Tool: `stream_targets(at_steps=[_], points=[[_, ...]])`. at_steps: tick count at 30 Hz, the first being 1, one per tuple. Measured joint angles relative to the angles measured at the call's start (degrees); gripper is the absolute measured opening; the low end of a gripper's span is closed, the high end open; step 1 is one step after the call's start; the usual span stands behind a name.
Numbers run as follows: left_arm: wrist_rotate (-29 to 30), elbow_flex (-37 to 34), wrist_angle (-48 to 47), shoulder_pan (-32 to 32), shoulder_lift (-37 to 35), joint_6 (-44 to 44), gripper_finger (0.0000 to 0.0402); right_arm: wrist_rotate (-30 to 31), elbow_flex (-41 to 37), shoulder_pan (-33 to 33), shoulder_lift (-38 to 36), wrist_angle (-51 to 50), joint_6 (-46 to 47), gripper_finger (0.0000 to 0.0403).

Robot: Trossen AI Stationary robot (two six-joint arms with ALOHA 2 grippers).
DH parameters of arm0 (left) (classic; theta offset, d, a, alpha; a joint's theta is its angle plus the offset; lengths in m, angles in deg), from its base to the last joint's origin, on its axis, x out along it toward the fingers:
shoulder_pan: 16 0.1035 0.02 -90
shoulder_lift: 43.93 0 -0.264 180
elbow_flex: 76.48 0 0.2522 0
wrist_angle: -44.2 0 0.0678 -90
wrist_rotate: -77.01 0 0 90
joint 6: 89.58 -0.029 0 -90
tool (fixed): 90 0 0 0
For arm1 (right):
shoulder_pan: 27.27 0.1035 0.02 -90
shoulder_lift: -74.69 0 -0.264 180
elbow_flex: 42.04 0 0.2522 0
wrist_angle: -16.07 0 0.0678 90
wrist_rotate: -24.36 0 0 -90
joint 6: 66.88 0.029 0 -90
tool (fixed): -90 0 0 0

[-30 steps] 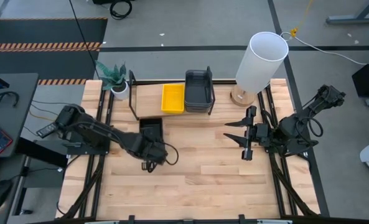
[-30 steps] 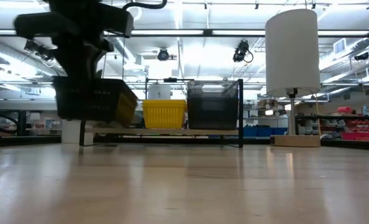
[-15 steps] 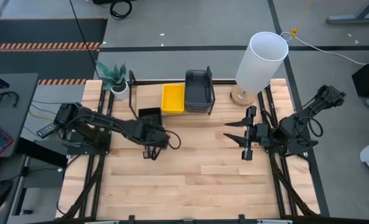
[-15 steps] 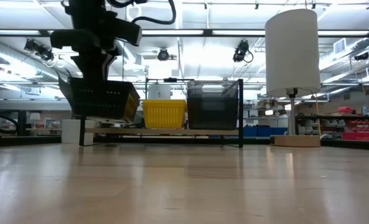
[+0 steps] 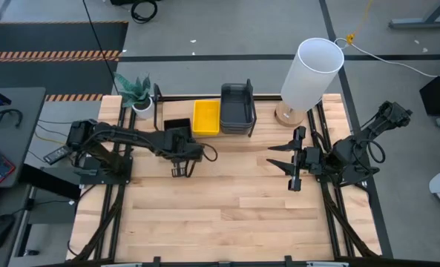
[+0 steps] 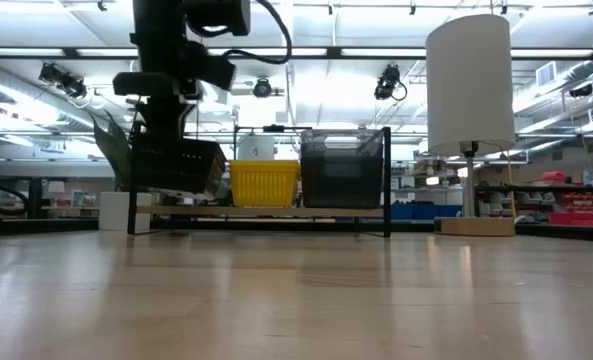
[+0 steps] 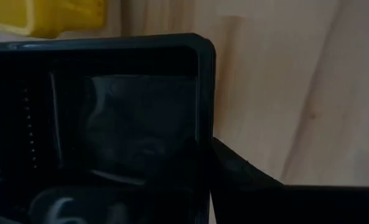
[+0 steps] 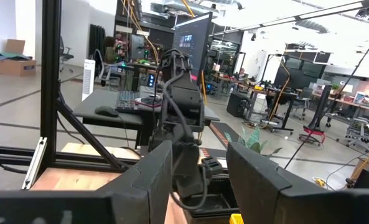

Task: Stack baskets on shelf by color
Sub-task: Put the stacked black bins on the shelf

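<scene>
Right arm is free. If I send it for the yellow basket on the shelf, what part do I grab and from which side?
Take the yellow basket by its front short rim wall, coming from above on the table side. It sits upright and open-topped, so the rim is exposed. The dark grey baskets crowd one long side and the left end effector holds a black mesh basket near the other, leaving the front freest.

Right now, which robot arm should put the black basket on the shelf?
The left arm. Its gripper already holds the black mesh basket above the shelf's bare left end, beside the yellow basket. The right gripper waits open, empty, far off by the lamp.
</scene>
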Motion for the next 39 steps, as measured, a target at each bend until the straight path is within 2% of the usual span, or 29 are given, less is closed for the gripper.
stream_targets(at_steps=[26, 39], points=[[0.0, 0.0, 2.8, 14.4, 0.0, -15.0, 0.0022, 0.0, 0.0, 0.0, 0.0, 0.0, 0.0, 0.0158], [-0.4, 0.0, 4.1, 16.2, 0.0, -22.8, 0.0023, 0.0, 0.0, 0.1, 0.0, -0.1, 0.0, 0.0158]])
